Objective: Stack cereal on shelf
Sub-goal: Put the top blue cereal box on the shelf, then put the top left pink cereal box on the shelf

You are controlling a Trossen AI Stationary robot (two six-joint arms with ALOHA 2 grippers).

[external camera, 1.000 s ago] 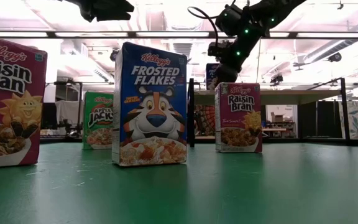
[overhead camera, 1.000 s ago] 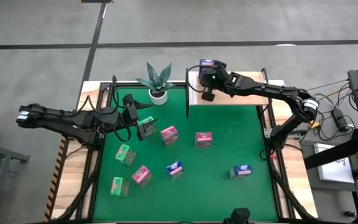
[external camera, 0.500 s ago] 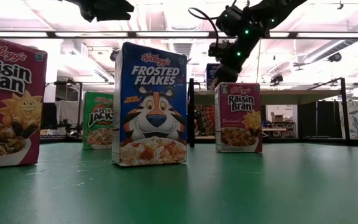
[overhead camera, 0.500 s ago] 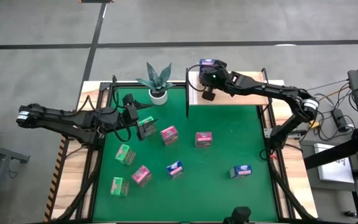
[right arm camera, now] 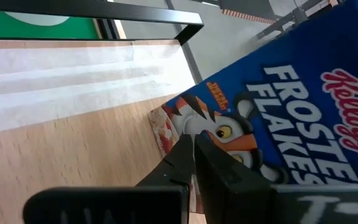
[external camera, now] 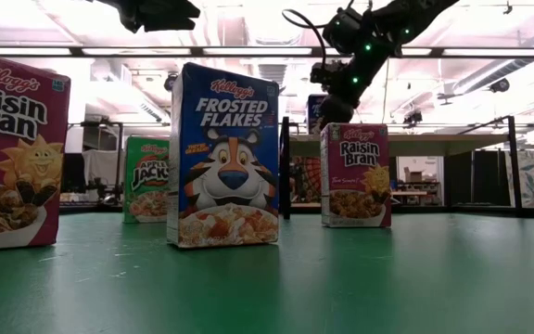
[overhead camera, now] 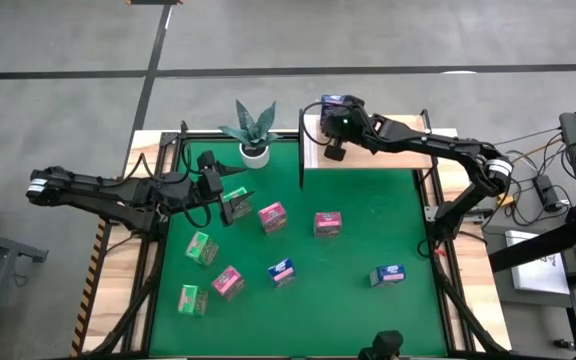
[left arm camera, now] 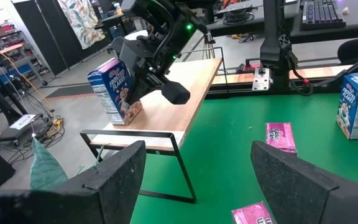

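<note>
One box is on the shelf so far — a blue one, standing at its far corner. My right claw is at that box; in the right wrist view its fingers lie together against the printed face, not around it, so I judge the box is set down and let go.

Eight boxes are left on the green bench. Two blue ones sit toward the near edge, three pink are spread across the middle, and three green stand on the left side.

My left claw hovers at the uppermost green box with its fingers wide apart, holding nothing — that box looks like my next pick. The task is barely begun: one placed, eight to carry over.
</note>
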